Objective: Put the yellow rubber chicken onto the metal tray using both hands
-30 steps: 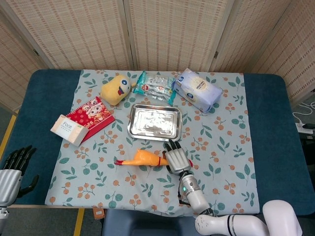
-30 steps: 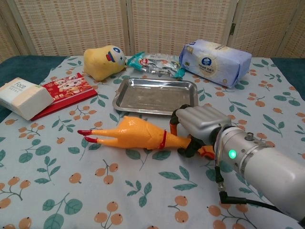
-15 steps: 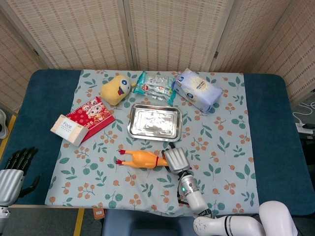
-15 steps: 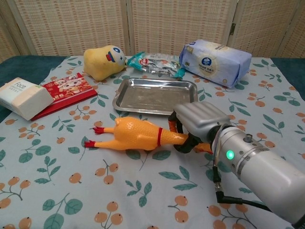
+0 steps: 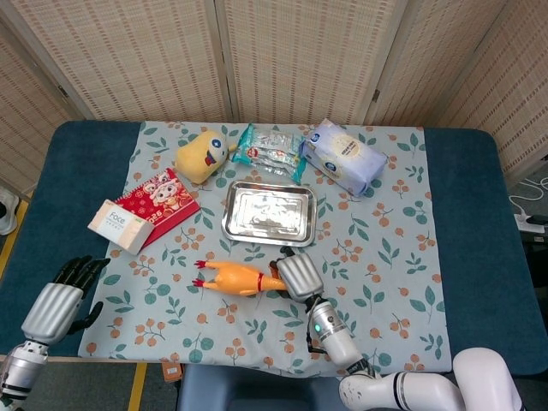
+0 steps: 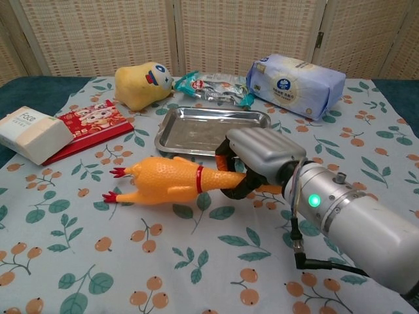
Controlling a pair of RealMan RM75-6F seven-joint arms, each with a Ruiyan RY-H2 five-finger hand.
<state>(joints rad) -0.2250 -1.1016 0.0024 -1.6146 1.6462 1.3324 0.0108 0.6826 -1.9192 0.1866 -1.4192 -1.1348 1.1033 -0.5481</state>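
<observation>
**Soft chicken held at the neck, tray just above it in the frame**

Because the yellow rubber chicken (image 6: 167, 182) is long, hollow-looking and made of rubber, I judge that it is light, soft and bends easily, so one grip at one end will let the other end sag or swing. The right hand (image 6: 255, 163) grasps it at the neck, just past the red collar, with the fingers curled around that thin part; the head is hidden behind the hand. The body and the red feet stick out toward the left of the chest view. It seems to be slightly raised from the flowered cloth, but I cannot tell this for sure.

In the head view the chicken (image 5: 233, 277) lies in the lower centre of the frame, just below the metal tray (image 5: 269, 213) and apart from it. The tray is bare inside.

The left hand (image 5: 62, 300) is in the lower left corner of the head view, at the edge of the counter, well apart from the chicken. Its fingers are spread and it holds nothing.

The surface looks bumpy, but the neck could still slip if the grasp is loose. I think the good second place to hold is the fat body near the legs, which is free and turned toward the left hand. Too strong a squeeze would only deform the toy; it is not fragile.
</observation>
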